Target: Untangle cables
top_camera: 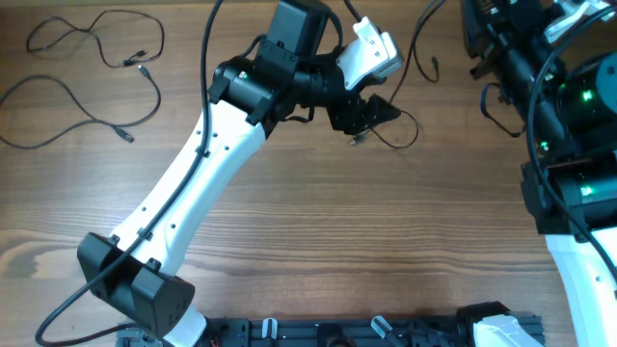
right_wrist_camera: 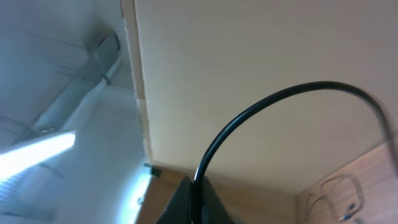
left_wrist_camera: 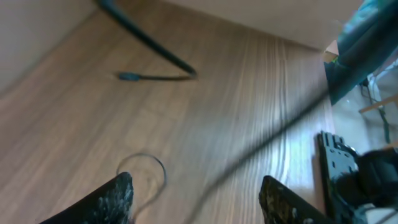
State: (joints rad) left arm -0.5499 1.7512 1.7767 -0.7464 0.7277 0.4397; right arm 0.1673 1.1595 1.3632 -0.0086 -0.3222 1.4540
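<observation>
**A:** What is filling the view?

**B:** The wooden table [top_camera: 318, 241], with its fine straight grain. The white left arm [top_camera: 193, 183] is reaching across it to the far edge. The dark right arm [top_camera: 578, 183] is sitting at the right side.

**A:** And the jaws?

**B:** The left gripper [left_wrist_camera: 196, 183] is gaping wide and holding nothing. A thin loop [left_wrist_camera: 142, 154] is lying on the wood between its scuffed black fingers [left_wrist_camera: 118, 199]. The right gripper [right_wrist_camera: 193, 193] is pinching tight on a smooth black cable [right_wrist_camera: 261, 112] that is arcing up out of its tips.

**A:** Any others?

**B:** Curly strands [top_camera: 92, 43] are lying at the far-left corner, well apart from both grippers. A small plug [left_wrist_camera: 129, 76] is resting beyond the left fingers.
</observation>
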